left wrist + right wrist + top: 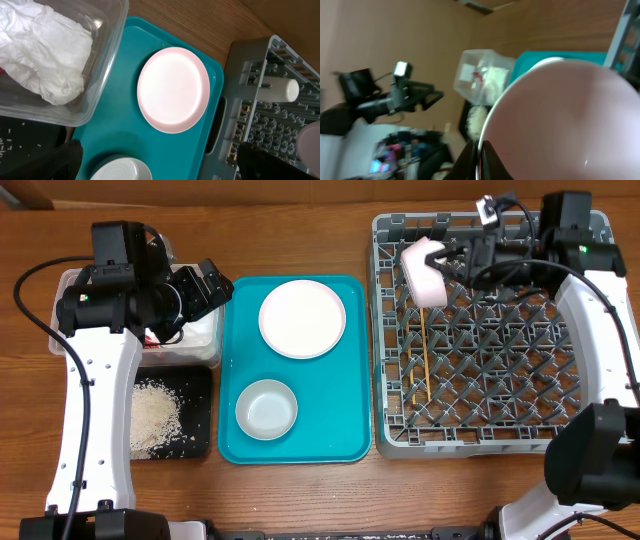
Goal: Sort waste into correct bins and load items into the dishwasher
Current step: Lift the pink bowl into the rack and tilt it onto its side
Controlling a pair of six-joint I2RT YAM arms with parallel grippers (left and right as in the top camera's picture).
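Right gripper (448, 258) clamps pink bowl (423, 270) rim, upper left of dish rack (480, 442); left gripper (212, 288) spread, empty, at clear tub (105, 75) right edge.

Right fingers (452, 254) grip pink bowl (423, 270) at dish rack (470, 442).

Lower right of the grey plastic dish rack (520, 390) lies open; thin wooden chopsticks (424, 360) and a tilted pink bowl (424, 272) crowd its left side.
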